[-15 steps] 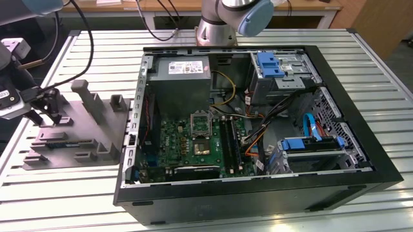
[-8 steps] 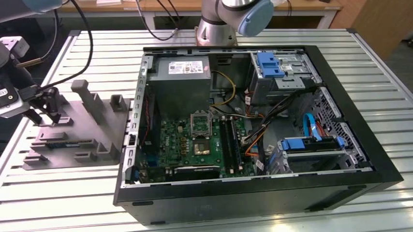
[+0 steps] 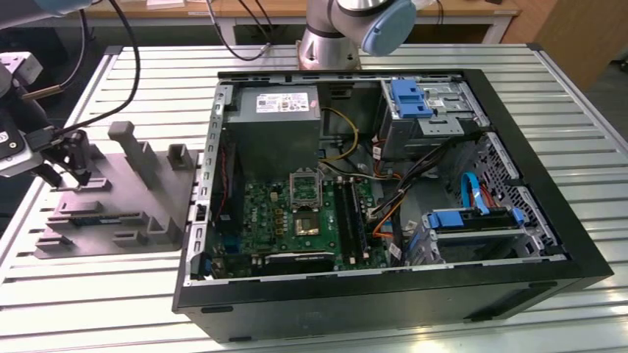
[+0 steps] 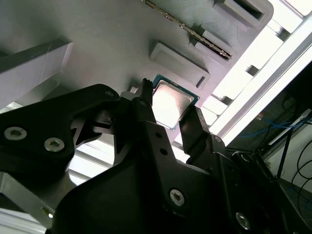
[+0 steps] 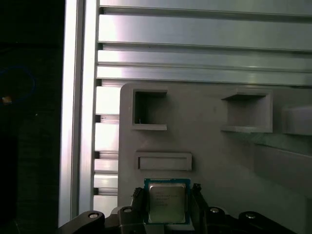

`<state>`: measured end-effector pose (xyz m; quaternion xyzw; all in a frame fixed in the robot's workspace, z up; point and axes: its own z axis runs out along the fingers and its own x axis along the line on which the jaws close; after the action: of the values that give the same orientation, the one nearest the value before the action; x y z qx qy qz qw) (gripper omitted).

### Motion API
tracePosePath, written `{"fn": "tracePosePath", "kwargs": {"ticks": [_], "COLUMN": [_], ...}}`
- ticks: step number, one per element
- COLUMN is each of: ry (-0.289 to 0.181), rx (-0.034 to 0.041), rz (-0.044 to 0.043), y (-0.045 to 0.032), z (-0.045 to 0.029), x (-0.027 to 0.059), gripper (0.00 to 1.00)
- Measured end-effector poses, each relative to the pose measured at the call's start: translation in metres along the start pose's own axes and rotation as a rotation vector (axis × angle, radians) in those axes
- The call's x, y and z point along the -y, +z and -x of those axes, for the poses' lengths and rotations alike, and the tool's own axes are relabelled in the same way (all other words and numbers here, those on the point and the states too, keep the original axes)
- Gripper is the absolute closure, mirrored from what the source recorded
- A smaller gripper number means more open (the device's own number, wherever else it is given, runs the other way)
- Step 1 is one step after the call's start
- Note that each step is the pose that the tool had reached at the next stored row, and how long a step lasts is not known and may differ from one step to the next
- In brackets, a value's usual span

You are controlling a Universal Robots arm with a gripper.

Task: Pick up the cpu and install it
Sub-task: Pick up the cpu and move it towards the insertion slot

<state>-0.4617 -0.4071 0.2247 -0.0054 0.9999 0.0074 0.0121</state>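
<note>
Gripper (image 3: 66,176) is down over the grey fixture tray (image 3: 108,220), which sits on the slatted desk (image 3: 98,294) to the exterior view's left of the open computer case (image 3: 549,243).

Jaws are narrowed to about chip width. In both wrist views the two black fingers (image 5: 138,196) sit against opposite edges of the cpu (image 5: 167,204), with no gap visible on either side, so it reads as a pinch on the cpu (image 4: 171,103). Can't tell whether the chip is lifted off the tray or resting on it.

The cpu lies flat, silvery metal top facing up at the wrist cameras, green border showing around it. It is square, so it has no real long axis. Its edges run parallel to the narrow rectangular slot (image 5: 164,161) just beside it, and in the first wrist view it sits near the tray's edge.
</note>
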Motion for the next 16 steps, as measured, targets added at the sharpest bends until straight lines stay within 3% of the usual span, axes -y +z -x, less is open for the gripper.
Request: {"fn": "tracePosePath", "kwargs": {"ticks": [16], "ry": [0.0], "rx": [-0.0003], "rz": [-0.0005], "y": [-0.0087], "z": [0.0002], "x": [-0.0002], "gripper": [0.53]}}
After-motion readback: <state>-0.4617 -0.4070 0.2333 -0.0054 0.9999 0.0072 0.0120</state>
